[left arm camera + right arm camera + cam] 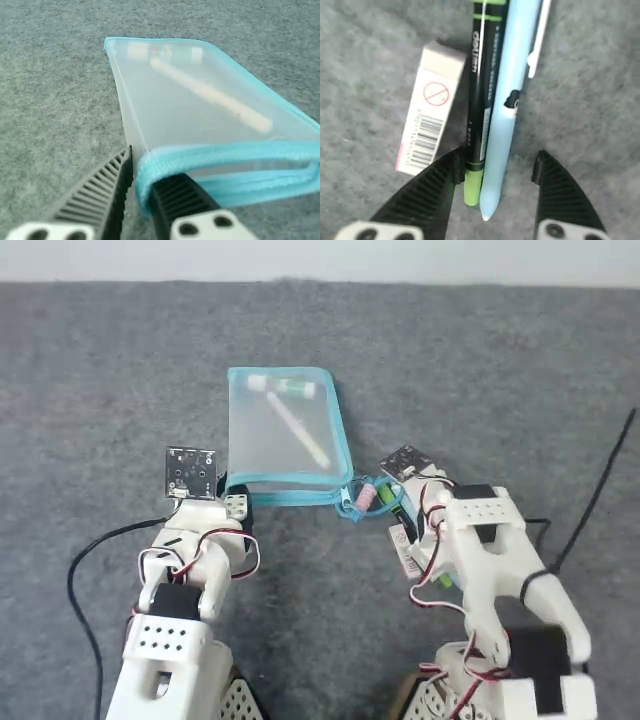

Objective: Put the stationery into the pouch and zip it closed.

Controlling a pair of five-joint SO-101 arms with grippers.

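Note:
The translucent pouch (285,435) with cyan zip trim lies flat at the table's middle, holding a cream pen (298,430) and a white-and-green stick (283,386). My left gripper (142,196) is shut on the pouch's (200,100) near corner, pinching the cyan edge. Right of the pouch mouth lie a boxed eraser (430,122), a black-and-green pen (479,90) and a light blue pen (507,95), side by side. My right gripper (495,195) hangs open just above them, with the tips of both pens between its fingers. In the high view, the right gripper (400,512) covers most of these.
Grey carpet-like cloth (120,370) covers the table. The cyan zip pull (347,508) trails off the pouch's near right corner toward the loose stationery. Black cables run along both outer sides.

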